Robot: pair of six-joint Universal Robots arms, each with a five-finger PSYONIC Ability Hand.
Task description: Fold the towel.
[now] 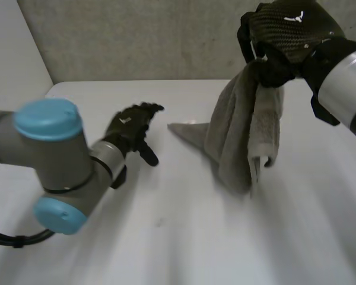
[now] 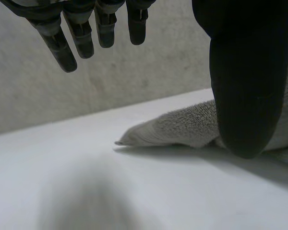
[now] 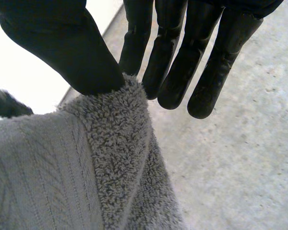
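A grey towel hangs bunched from my right hand, which is raised at the back right. In the right wrist view, the thumb of my right hand pinches the towel's upper edge against the fingers. The towel's lower part rests on the table, and one pointed corner trails out to the left. My left hand hovers low over the table just left of that corner, fingers relaxed and empty. In the left wrist view the towel corner lies flat on the table beyond the thumb of my left hand.
The white table runs back to a grey speckled wall. A pale side wall stands at the far left. My left arm reaches across the table's near left part.
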